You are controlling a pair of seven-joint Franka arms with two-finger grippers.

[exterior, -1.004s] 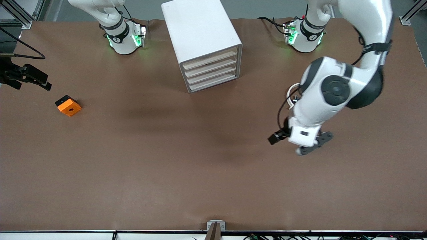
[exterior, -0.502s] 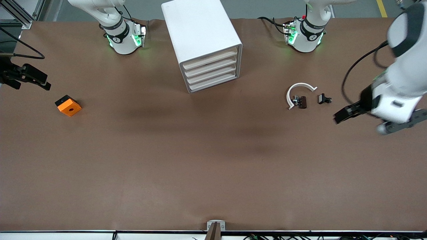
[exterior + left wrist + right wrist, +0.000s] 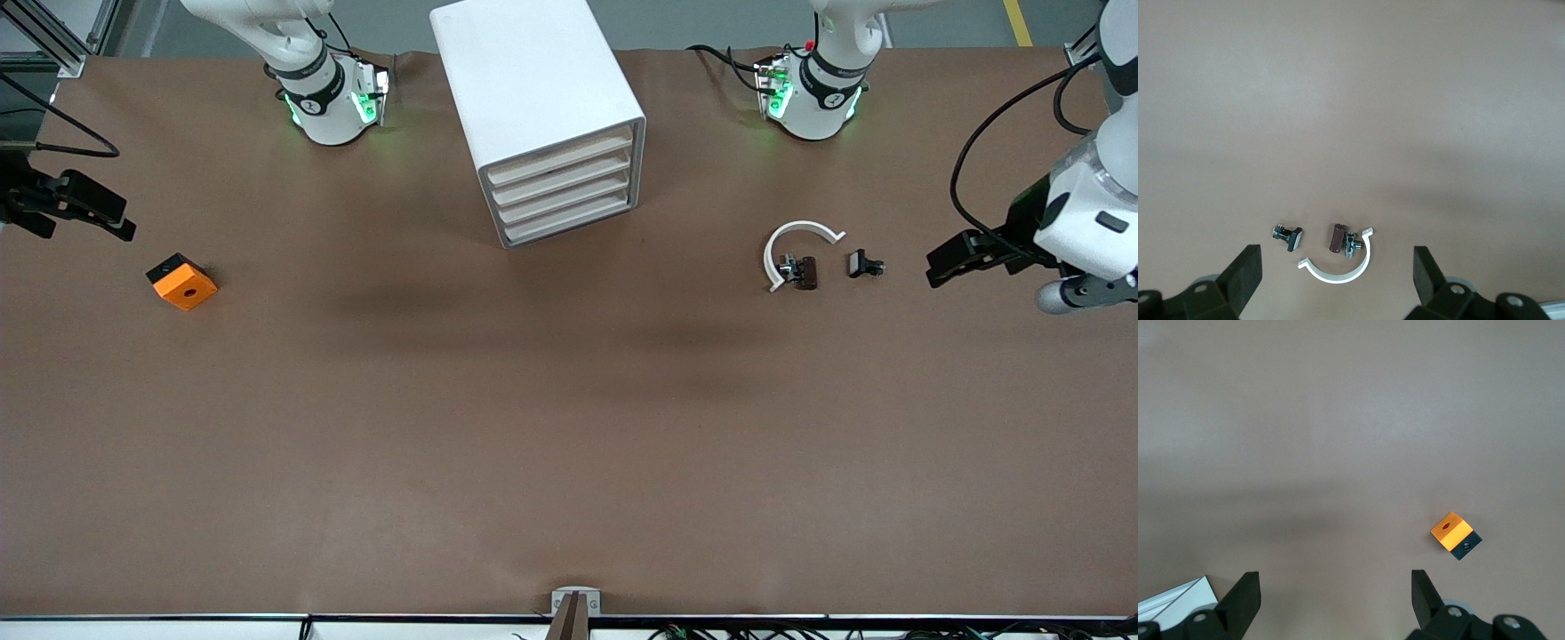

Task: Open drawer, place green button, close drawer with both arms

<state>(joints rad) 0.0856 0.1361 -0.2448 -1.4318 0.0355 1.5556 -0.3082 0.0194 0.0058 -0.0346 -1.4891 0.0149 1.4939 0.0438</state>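
The white cabinet (image 3: 533,80) stands between the two arm bases, and all its drawers are shut. The drawer (image 3: 569,222) is the lowest cream front. The button is out of view in every frame. My left gripper (image 3: 947,262) hangs open and empty over the left arm's end of the table, beside the small clips. In the left wrist view the left gripper (image 3: 1337,267) frames those clips between its black fingers (image 3: 1245,270). My right gripper (image 3: 102,218) waits open and empty over the right arm's end of the table; the right wrist view shows the right gripper (image 3: 1334,583) over the table with the orange block in view.
An orange block with a hole (image 3: 182,282) (image 3: 1451,530) lies close to the right gripper. A white arc (image 3: 796,236) (image 3: 1338,277) with a dark clip inside it and a second black clip (image 3: 864,264) (image 3: 1288,235) lie toward the left arm's end.
The left arm has swung away from the middle of the table toward its own end, uncovering the white arc and clips. The right arm has not moved.
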